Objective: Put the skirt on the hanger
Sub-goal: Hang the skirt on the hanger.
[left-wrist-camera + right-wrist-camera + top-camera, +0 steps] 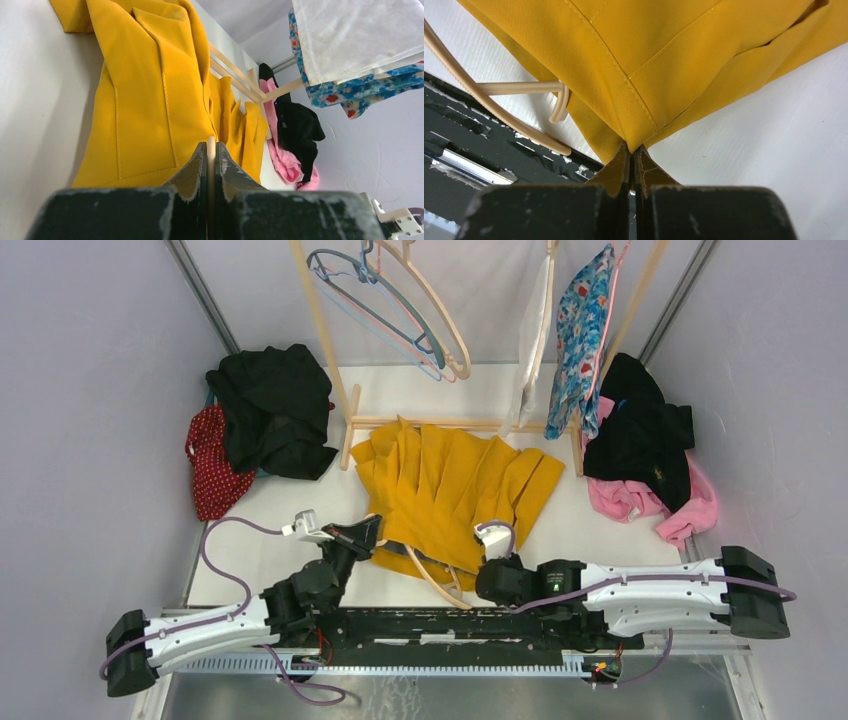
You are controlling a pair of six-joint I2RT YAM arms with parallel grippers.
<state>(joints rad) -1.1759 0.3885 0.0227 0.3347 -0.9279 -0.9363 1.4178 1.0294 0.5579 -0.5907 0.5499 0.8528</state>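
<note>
Skirt (455, 490), one pleated mustard twill, is partly lifted; right gripper (631, 150) is pinching its waistband, left gripper (368, 530) clamping one beige hanger (499, 88).

The skirt (455, 485) is plain yellow. The hanger (514, 88) is cream. At nine o'clock, the red cloth (208, 468) has tiny white dots. At ten o'clock, the heap (275, 405) is black. At one o'clock, the blue cloth (580, 335) has flowers. At three o'clock is a pink cloth (625, 500).

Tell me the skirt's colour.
The skirt is mustard yellow; the top external view shows it best.
</note>
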